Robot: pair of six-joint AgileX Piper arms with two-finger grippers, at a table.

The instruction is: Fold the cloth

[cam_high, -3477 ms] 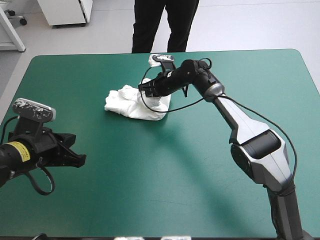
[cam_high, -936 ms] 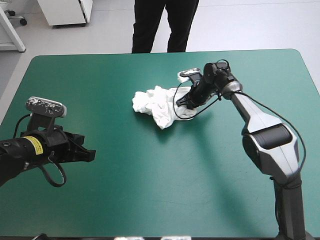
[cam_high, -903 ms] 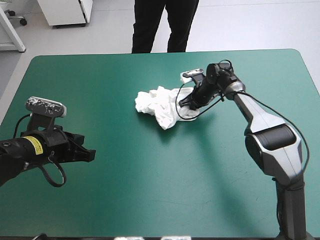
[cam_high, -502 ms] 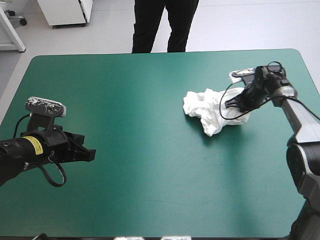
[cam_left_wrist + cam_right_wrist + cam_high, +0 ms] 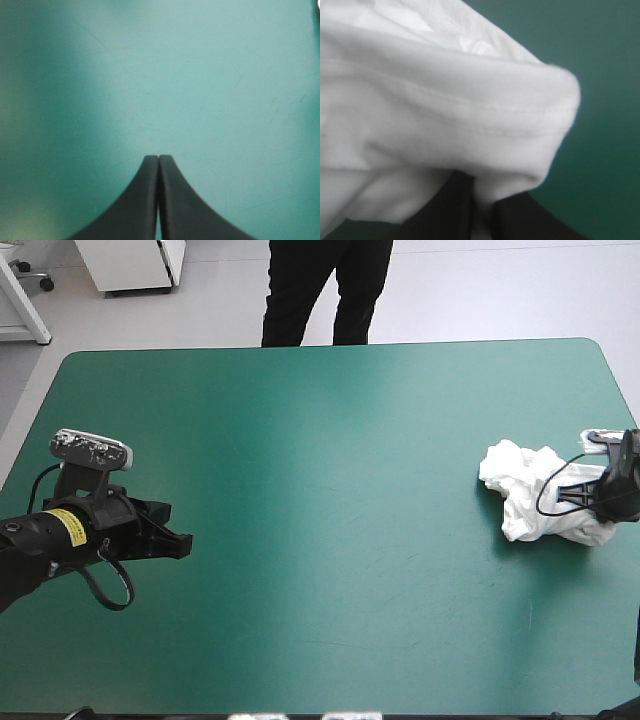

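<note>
We find the T-shirt [image 5: 530, 498] as a crumpled white heap on the table [image 5: 330, 430], close to its right edge and about midway between the near and far sides. The right gripper [image 5: 585, 502] sits low at the heap's right side. In its wrist view the gripper [image 5: 482, 212] has its 2 black fingers all but together, a thick fold of white cloth pinched between them — clamped on the T-shirt. The left gripper [image 5: 182, 540] is well apart from the heap, above the teal-green cover near the table's left edge and pointing toward the right. From its own camera the gripper [image 5: 158, 161] shows 2 fingers pressed together in 1 pointed arch over bare cover.
</note>
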